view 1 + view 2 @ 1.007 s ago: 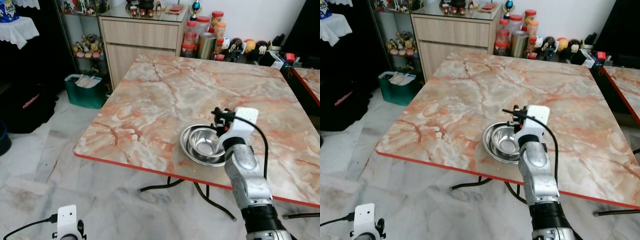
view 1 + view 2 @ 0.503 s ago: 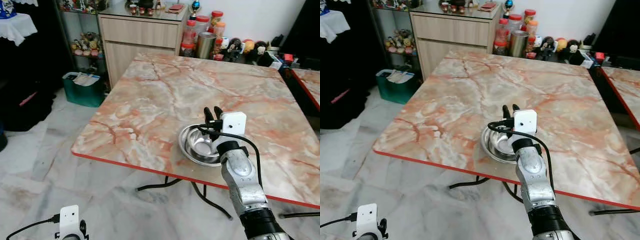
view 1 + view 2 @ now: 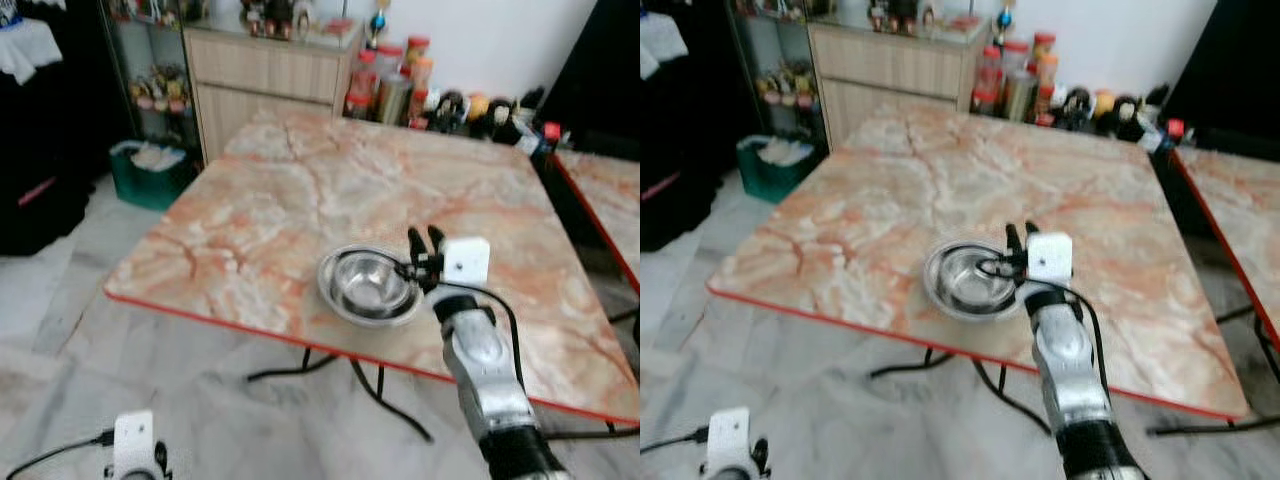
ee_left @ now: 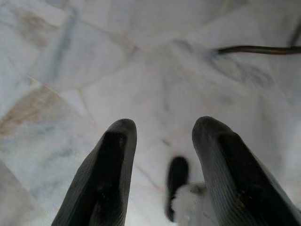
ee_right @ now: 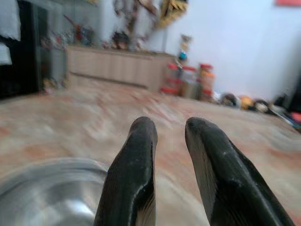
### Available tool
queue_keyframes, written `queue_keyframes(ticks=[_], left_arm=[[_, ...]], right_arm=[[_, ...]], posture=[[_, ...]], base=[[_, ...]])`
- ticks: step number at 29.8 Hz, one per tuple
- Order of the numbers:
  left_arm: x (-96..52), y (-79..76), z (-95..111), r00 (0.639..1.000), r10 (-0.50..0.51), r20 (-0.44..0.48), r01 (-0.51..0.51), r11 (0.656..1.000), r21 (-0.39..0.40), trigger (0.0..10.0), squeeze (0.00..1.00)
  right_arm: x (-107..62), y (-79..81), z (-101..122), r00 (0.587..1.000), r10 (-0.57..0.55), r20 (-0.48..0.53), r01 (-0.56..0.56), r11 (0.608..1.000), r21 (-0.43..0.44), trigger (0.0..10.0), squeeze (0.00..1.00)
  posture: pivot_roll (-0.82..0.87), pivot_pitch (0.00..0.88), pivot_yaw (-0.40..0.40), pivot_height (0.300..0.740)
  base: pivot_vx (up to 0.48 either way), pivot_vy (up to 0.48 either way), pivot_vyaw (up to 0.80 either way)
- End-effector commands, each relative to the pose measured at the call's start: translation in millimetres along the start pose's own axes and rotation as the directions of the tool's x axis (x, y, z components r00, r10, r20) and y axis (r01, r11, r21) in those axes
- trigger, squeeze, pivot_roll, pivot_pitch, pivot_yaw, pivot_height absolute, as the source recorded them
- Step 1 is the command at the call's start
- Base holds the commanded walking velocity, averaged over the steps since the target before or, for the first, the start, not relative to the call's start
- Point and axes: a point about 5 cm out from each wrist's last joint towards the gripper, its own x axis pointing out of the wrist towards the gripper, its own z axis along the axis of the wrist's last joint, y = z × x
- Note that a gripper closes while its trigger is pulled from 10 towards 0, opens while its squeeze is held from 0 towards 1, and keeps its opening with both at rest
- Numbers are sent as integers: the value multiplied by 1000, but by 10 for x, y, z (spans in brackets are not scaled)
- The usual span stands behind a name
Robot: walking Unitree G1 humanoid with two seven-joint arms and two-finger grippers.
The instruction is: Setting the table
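Note:
A stack of shiny steel bowls (image 3: 368, 285) rests on the orange marble table (image 3: 290, 190), close to its near edge. My right gripper (image 3: 424, 238) hovers just off the bowls' right rim, open, its two black fingers (image 5: 138, 160) slightly apart with nothing between them. The right wrist view has the bowl rim (image 5: 42, 193) low beside the fingers, clear of them. My left gripper (image 4: 162, 141) hangs open over the marble floor, far below the table.
A wooden cabinet (image 3: 270, 75) and jars (image 3: 395, 85) stand behind the table's far edge. A green bin (image 3: 150, 170) sits on the floor at left. A second marble table (image 3: 600, 200) is at right. Black table legs (image 3: 330, 370) cross under the near edge.
The views have shifted and blurred, so the camera moved. My right gripper went from over the bowls to just beside their right rim; the bowls stay on the table.

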Motion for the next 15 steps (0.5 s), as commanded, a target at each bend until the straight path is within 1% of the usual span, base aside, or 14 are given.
queue_keyframes(ticks=[1,4,6,8,13,15], left_arm=[[-14,-20,-40,1000,-9,-11,9,1000,4,10000,0],[-16,-28,-44,1000,-12,-11,12,1000,4,10000,0],[-17,-34,-47,1000,-15,-12,15,1000,4,10000,0],[-17,-36,-48,1000,-15,-12,16,1000,5,10000,0],[-17,-55,-46,1000,-20,-12,20,1000,4,10000,0],[-17,-64,-45,1000,-22,-12,22,1000,4,10000,0]], right_arm=[[6,-18,33,1000,-10,21,10,1000,-3,10000,0],[-55,-25,9,999,-24,27,24,1000,-18,10000,0],[-107,-57,-41,998,-55,18,56,998,-28,10000,0],[-125,-72,-60,998,-68,13,68,997,-29,10000,0],[-223,-160,-214,991,-129,-42,127,991,-43,10000,0],[-266,-220,-294,983,-169,-74,166,985,-45,10000,0]], posture=[[113,0,-73,740],[112,0,-74,740],[111,0,-75,740],[111,0,-75,740],[109,0,-77,740],[109,0,-77,740]], base=[[0,-379,0],[0,-382,0],[0,-382,0],[0,-382,0],[0,-382,0],[0,-381,0]])
